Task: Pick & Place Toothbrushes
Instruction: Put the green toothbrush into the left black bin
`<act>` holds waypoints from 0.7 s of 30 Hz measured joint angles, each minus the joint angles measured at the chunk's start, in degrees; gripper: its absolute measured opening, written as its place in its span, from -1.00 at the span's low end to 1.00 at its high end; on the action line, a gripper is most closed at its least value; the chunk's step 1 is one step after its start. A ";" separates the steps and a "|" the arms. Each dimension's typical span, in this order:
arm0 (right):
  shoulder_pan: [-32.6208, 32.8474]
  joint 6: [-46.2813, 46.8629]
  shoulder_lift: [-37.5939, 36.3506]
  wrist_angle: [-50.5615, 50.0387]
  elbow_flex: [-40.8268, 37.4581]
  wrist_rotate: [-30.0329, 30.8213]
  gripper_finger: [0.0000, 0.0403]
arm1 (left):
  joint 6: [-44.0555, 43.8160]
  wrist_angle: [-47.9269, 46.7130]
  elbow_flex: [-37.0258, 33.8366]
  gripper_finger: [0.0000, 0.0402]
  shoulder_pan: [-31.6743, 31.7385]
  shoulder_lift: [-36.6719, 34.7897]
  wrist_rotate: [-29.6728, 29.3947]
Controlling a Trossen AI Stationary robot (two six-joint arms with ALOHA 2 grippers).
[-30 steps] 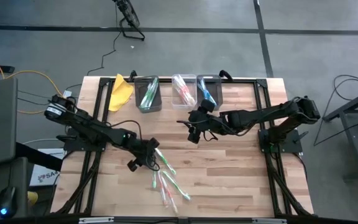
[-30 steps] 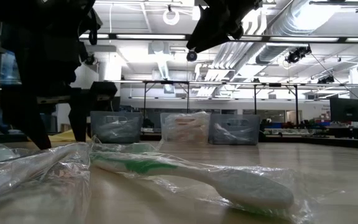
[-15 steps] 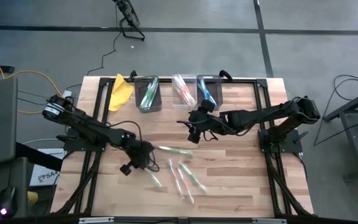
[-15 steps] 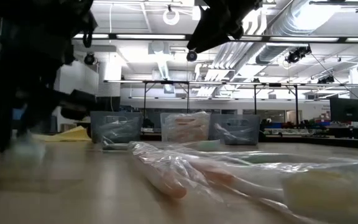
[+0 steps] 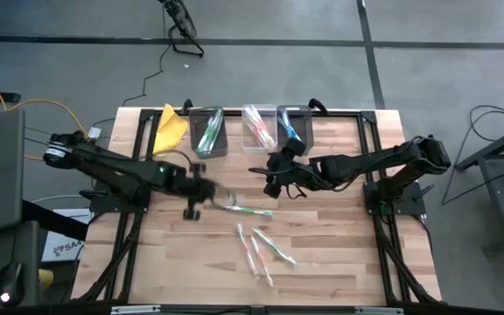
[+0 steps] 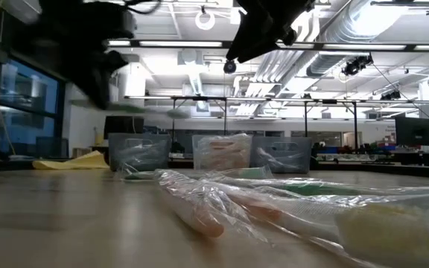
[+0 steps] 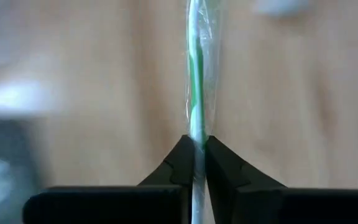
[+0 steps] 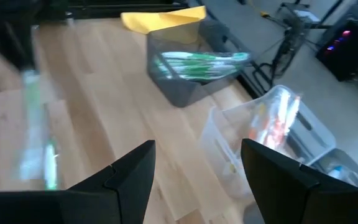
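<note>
We start at the left, where the yellow cloth [image 5: 170, 130] lies at the table's [image 5: 339, 254] far left corner, beside three bins in a row: a dark bin [image 5: 207, 133] holding green-and-white toothbrushes, a clear bin [image 5: 259, 125] with pink ones, and another dark bin [image 5: 292, 126] with blue. Our left gripper [image 5: 201, 191] hangs over the table in front of the first dark bin, its fingers [image 7: 182, 167] pinched narrow on a green-and-white toothbrush [image 7: 196, 93]. That brush is a thin white stick with a green streak down its middle, sealed in a clear crinkled wrapper, and it runs straight out from between the fingertips. Beyond and nearer the front edge from those fingers, loose toothbrushes [image 5: 259, 248] lie scattered on the bare wood, each in its shiny wrapper, some green and white, some pinkish. To the right, our right gripper [image 5: 273, 178] hovers above the table in front of the clear bin, its fingers [image 8: 122, 177] spread wide with nothing between them.
</note>
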 joint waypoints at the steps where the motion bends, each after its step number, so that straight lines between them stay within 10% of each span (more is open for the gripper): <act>1: 0.00 0.26 -0.02 0.00 0.00 0.74 0.15 | -2.29 -0.44 0.33 -0.93 1.43 -1.01 -3.06; 7: 0.00 0.40 -0.02 0.02 0.00 3.24 0.15 | -11.22 -0.18 0.43 -0.92 12.01 -6.23 -14.90; 21: 0.00 -0.09 -0.02 0.50 0.02 3.14 0.15 | -20.50 4.51 0.49 -0.92 35.41 -4.96 -10.30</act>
